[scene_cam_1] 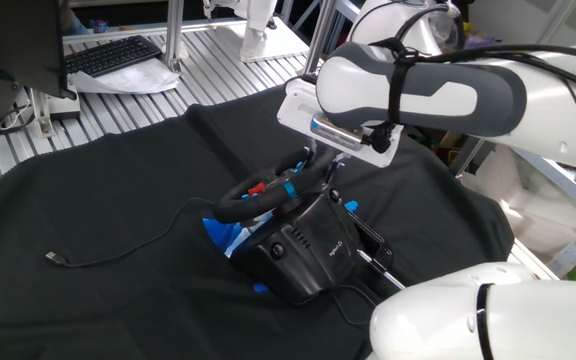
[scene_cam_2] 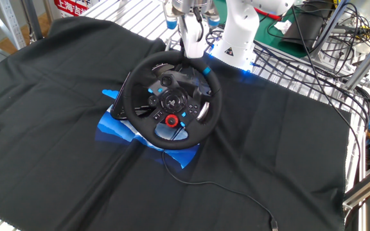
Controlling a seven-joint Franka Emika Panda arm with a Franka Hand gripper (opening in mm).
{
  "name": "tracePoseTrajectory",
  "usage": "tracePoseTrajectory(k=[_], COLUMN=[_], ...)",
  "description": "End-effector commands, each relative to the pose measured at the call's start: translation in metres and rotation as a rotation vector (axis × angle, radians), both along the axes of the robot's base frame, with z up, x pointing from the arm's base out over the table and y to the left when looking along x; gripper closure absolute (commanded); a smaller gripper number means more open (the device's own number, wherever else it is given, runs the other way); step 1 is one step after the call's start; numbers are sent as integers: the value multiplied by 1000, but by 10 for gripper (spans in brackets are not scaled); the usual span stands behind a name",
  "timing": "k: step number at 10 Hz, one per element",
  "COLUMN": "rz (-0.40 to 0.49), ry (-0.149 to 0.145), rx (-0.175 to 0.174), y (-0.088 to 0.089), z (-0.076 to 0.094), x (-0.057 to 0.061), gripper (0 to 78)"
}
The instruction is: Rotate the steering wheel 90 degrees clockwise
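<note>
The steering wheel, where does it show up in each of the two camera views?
One fixed view: the steering wheel sits centre, edge-on, atop its black base.
The other fixed view: centre-left, facing the camera.
Shared landmark: the blue stripe on the rim, beside the gripper.

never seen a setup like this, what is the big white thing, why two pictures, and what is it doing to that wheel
The big white thing is a robot arm; at its end sits a two-finger gripper. The two pictures show the same moment from two fixed cameras on different sides of the table: one looks from behind the wheel's black base, the other looks down at the wheel's face. On the black cloth stands a gaming steering wheel with a red button in its hub, blue material under it, and a loose cable trailing away. The gripper is down at the far top of the rim beside the blue stripe, seemingly gripping it, though the pictures cannot confirm that.
</note>
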State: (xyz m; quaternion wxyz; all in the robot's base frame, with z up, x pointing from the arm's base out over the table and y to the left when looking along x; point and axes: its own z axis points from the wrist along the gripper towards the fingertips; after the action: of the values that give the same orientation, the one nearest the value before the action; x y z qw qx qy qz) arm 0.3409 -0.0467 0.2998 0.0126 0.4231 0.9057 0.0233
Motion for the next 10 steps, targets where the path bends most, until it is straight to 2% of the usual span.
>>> tracePoseTrajectory(k=[1, 4, 8, 10], rz=[-43, -72, -110, -132], ry=[2, -10, -29, -51], rx=[-48, -57, -66, -82], y=[26, 43, 56, 62], z=[8, 11, 10, 8], x=[-8, -13, -15, -15], gripper=[764, 764, 764, 764])
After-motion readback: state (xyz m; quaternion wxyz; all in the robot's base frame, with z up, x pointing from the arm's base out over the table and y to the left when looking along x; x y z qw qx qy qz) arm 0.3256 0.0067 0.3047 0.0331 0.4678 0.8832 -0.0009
